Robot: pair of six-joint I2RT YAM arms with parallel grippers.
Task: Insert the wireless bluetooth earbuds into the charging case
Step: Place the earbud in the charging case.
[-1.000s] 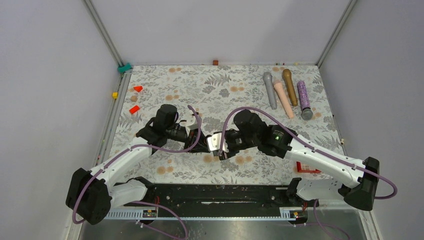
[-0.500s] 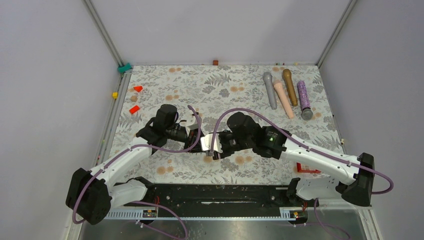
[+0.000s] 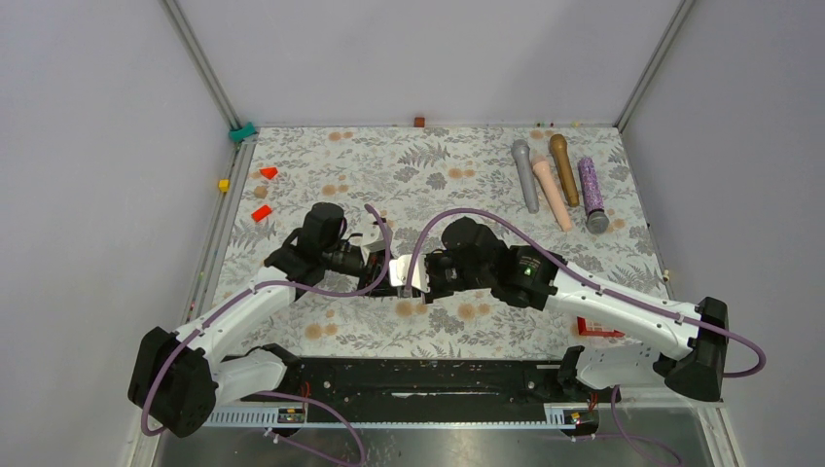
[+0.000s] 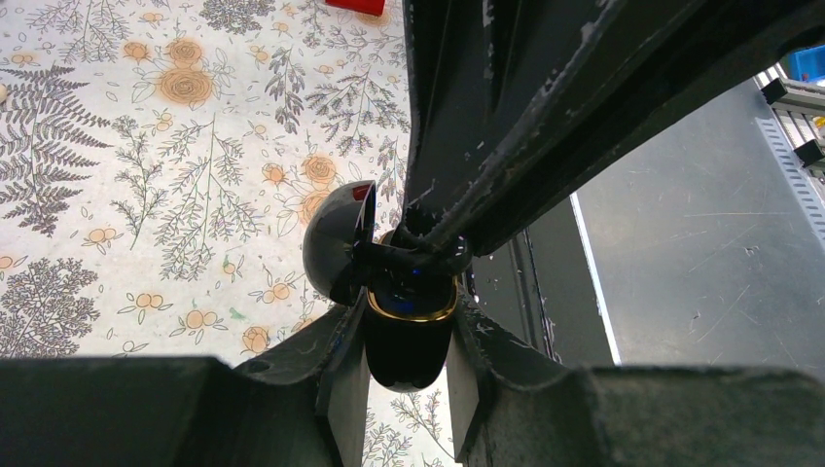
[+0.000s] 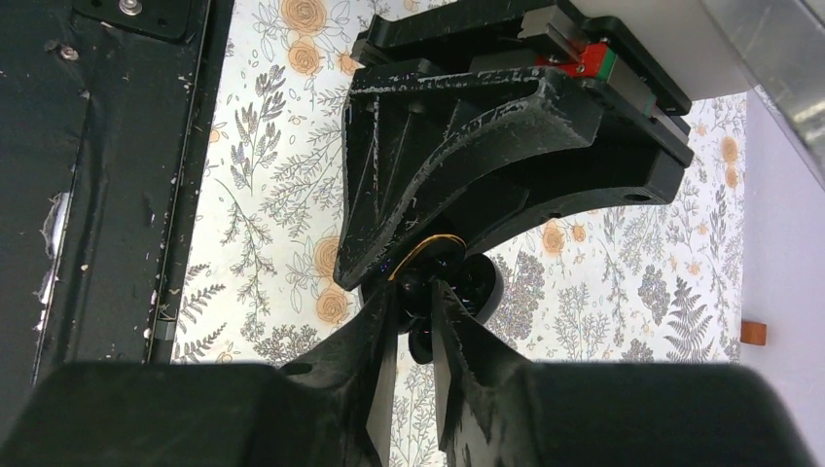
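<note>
Seen from above, the two arms meet over the middle of the flower-printed table (image 3: 321, 156), closer to its near edge. The left gripper (image 3: 379, 274) and right gripper (image 3: 425, 277) face each other with the dark charging case (image 3: 402, 276) between them. Four stick-shaped items (image 3: 559, 185) lie by the far right corner. In the left wrist view, the left fingers (image 4: 336, 389) clamp the case from both sides. Here it looks glossy and dark with a gold rim, its lid (image 4: 331, 248) swung open. In the right wrist view, the right fingers (image 5: 375, 379) are pressed almost together at the case's mouth. A small dark piece (image 5: 420, 342) shows in the slit; I cannot tell if it is an earbud.
</note>
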